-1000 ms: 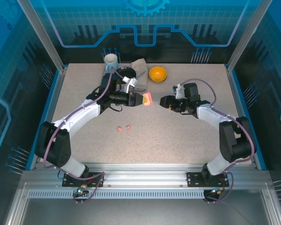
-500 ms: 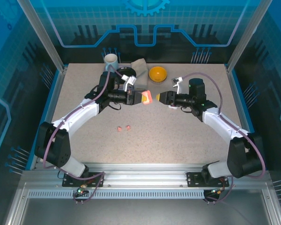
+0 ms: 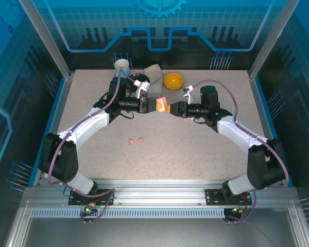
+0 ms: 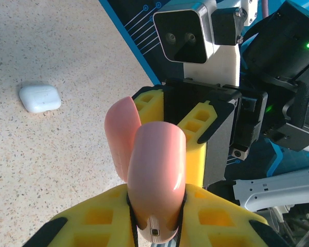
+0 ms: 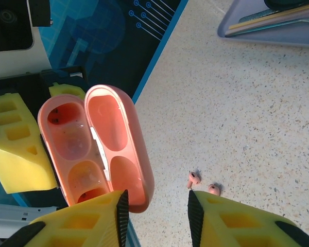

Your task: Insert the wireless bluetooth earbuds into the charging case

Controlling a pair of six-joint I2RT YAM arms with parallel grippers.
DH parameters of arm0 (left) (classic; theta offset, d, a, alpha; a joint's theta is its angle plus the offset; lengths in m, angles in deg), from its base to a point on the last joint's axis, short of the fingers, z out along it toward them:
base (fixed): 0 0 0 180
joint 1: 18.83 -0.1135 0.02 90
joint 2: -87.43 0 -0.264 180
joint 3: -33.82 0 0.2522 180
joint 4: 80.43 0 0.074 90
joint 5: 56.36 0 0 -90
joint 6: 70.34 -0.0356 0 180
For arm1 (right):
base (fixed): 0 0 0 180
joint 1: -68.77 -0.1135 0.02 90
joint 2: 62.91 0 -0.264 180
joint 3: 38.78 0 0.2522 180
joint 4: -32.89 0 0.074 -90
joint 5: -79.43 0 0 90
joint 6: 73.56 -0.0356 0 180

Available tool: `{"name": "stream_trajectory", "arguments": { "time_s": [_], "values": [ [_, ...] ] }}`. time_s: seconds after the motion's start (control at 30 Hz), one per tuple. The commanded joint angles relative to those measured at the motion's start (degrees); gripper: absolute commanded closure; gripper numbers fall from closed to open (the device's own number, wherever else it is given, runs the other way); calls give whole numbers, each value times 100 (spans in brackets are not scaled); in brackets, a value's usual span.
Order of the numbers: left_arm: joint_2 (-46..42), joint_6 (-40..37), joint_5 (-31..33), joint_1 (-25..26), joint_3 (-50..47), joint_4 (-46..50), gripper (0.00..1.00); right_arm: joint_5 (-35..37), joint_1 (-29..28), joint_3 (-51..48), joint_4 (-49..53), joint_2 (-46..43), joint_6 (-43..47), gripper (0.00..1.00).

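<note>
Swung in from the right since a second ago, the right gripper [image 3: 174,108] is now being held right against the pink charging case [image 3: 161,104]. The left arm is being kept where it was. The case is being pinched at its base by the left gripper [image 3: 152,105], above the middle of the table [image 3: 195,149], with its lid hinged open. The right jaws are being kept partly spread, and the lid's end is lying just beside one of them. Whether the lid is being touched cannot be told.

The task is being judged as barely begun. The case is being presented open, but both of its wells appear empty and nothing is being carried toward them. Each earbud is yet to be picked up and seated.

Being counted: one pink case. Two pink earbuds [image 3: 131,140] [image 3: 140,139] are lying side by side on the table, well apart from both grippers. One white case [image 4: 39,98] is lying closed on the table.
</note>
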Motion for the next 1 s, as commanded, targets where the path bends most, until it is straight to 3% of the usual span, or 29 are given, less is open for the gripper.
{"name": "stream_trajectory", "arguments": {
  "time_s": [0.0, 0.37, 0.43, 0.57, 0.63, 0.87, 0.97],
  "values": [
    [54, 119, -278, -38, 221, -210, 100, 20, -55, 186, -199, 161, -68, 63],
    [84, 204, -375, -37, 119, -354, 100, -104, -67, 456, -299, 410, -175, 63],
    [84, 212, -366, -37, 125, -374, 100, -113, -67, 440, -312, 419, -177, 68],
    [99, 249, -316, -37, 142, -403, 100, -160, -68, 418, -308, 437, -135, 89],
    [105, 243, -253, -41, 155, -370, 89, -141, -48, 449, -232, 441, -82, 100],
    [80, -62, -43, -160, 398, 220, 32, 21, 82, 951, 823, 479, 725, 100],
    [31, -353, -27, -382, 658, 765, 22, 176, 179, 1297, 1645, 542, 1417, 100]
  ]
}}
